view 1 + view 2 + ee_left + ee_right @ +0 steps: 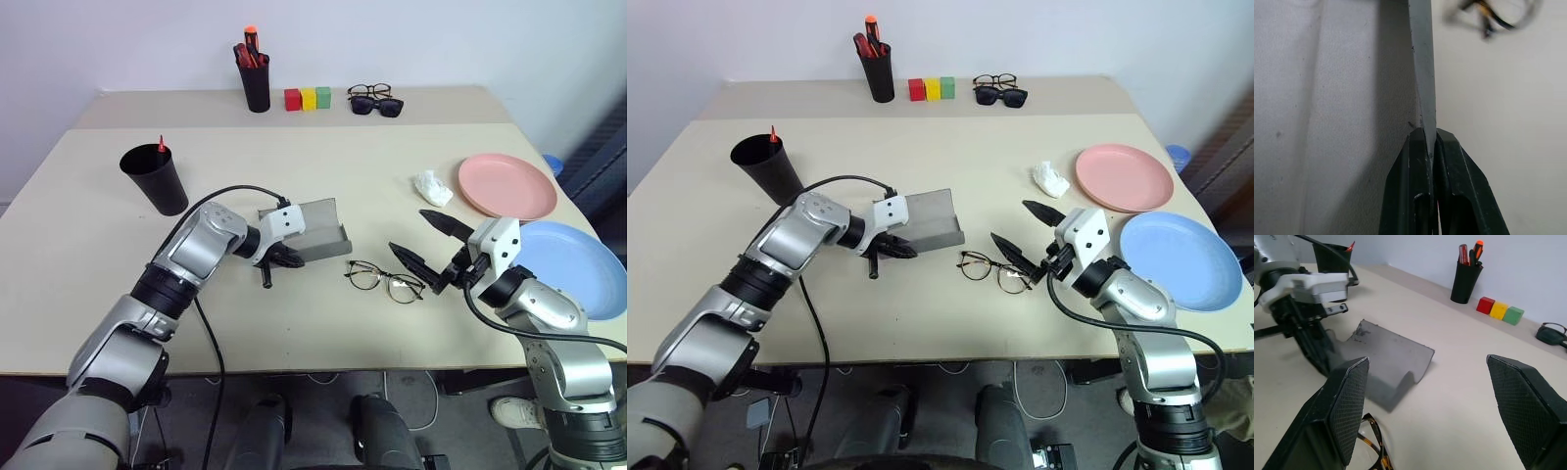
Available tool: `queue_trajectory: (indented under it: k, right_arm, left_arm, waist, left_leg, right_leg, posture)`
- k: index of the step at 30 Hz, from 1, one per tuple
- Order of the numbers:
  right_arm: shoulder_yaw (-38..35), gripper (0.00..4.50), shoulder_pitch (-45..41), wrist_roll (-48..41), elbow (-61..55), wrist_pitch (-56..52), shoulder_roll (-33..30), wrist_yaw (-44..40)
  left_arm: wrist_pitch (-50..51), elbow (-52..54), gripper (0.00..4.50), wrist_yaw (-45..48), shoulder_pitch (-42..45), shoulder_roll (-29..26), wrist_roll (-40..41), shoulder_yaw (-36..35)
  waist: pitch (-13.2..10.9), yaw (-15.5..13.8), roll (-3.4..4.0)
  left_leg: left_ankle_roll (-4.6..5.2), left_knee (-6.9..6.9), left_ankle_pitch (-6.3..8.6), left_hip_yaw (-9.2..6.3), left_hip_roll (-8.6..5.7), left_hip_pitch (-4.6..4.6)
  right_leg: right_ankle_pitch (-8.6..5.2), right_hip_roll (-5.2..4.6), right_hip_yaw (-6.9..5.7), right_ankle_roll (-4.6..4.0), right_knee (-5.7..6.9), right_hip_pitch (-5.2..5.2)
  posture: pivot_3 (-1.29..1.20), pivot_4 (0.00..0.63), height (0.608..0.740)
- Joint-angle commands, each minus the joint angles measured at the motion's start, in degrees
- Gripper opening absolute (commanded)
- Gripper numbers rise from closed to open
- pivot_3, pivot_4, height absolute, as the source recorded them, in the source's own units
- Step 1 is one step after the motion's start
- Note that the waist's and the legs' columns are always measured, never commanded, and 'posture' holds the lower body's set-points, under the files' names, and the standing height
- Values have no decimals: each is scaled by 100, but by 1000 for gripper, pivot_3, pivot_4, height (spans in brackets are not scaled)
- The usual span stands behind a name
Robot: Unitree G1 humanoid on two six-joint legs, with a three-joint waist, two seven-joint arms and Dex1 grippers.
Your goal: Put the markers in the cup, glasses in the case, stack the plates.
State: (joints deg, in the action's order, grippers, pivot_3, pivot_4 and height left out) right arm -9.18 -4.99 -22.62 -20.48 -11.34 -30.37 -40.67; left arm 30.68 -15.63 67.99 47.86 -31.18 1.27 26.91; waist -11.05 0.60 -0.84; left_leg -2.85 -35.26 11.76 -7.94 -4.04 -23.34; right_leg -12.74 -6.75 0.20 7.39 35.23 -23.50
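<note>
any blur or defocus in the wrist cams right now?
Left wrist view: the glasses are a soft smear at the frame edge, while the left gripper pinching the case edge looks sharp. Right wrist view: the right gripper fingers are close but textured, and the coloured blocks read cleanly.

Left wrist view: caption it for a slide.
Left gripper pinching the thin edge of the grey case.

Grey hard-shell case (315,233) stands open mid-surface; thin wire-frame glasses (383,280) lie beside it; pink plate (506,185) and blue plate (573,266) sit unstacked.
</note>
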Motion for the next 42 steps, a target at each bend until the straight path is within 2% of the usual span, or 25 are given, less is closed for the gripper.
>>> queue_trajectory:
  k: [1,10,18,27,42]
  right_arm:
    - [-77,3906,7,-32,-187,30,-46,59]
    - [-136,3906,52,-68,-372,-128,-113,166]
    - [-166,3906,44,-67,-394,-178,-138,176]
    - [-151,3906,43,-45,-344,-157,-131,161]
    - [-190,3906,332,-31,-392,-111,-318,38]
  left_arm:
    - [-185,198,40,167,18,-2,-69,35]
    - [-232,154,40,199,116,208,-149,51]
    - [-65,9,40,-17,325,767,-299,136]
    - [79,-330,40,-382,492,1095,-489,87]
    - [-422,-825,40,-261,572,876,-758,144]
  waist:
    - [0,0,0]
    - [0,4,0]
    - [0,-11,0]
    - [0,10,0]
    - [0,25,0]
  left_leg:
    - [0,-1,0,0,0,1]
    - [1,-1,0,0,0,0]
    - [2,-4,-1,0,-2,-1]
    - [3,-4,-1,0,-1,2]
    - [3,-5,-1,1,0,3]
  right_leg:
    - [-7,0,0,10,0,2]
    - [-7,-1,0,20,0,2]
    - [-6,-1,0,22,0,4]
    - [-1,0,-1,34,5,2]
    - [0,0,-1,34,5,4]
  posture:
    - [0,150,740]
    - [0,150,740]
    - [0,150,740]
    - [0,150,740]
    - [0,150,740]
